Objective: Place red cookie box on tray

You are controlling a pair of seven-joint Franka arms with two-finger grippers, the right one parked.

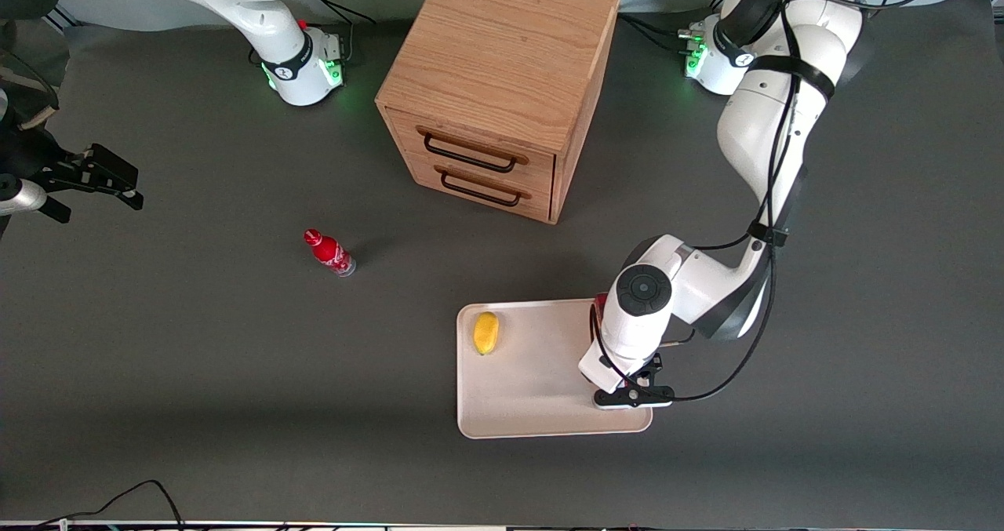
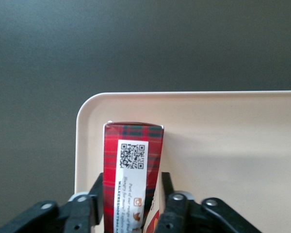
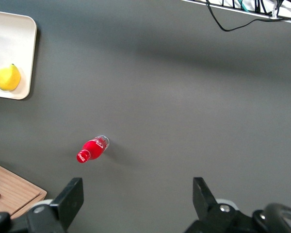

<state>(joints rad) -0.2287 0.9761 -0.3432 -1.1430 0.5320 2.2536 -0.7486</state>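
Front view: The tray point(image 1: 541, 405) lies on the dark table point(image 1: 196, 374) in the lower centre-right of the frame, nearer the camera than the wooden drawer cabinet point(image 1: 502, 84), which fills the upper centre. A yellow lemon point(image 1: 486, 332) rests on the tray near its upper-left corner. The left arm point(image 1: 769, 131) reaches down from the upper right, and its wrist covers the tray's right-hand edge. The gripper point(image 1: 632, 396) sits over the tray's lower-right corner. Only a thin red sliver of the red cookie box point(image 1: 600, 303) shows at the wrist's upper edge; the rest is hidden by the arm. A small red bottle point(image 1: 329, 252) lies on the table at centre-left, well apart from the tray.

Left wrist view: The red cookie box point(image 2: 132, 172) lies on the tray point(image 2: 223, 145), its end close to the tray's rounded corner and its long side running beside the rim. The white label with a QR code faces up. The gripper point(image 2: 132, 204) straddles the box, one finger point(image 2: 85, 208) against each long side, pinching it.

Right wrist view: The bottle point(image 3: 92, 149) lies at centre-left of the frame. The tray's corner point(image 3: 24, 58), with the lemon point(image 3: 8, 77) on it, shows at the upper left.
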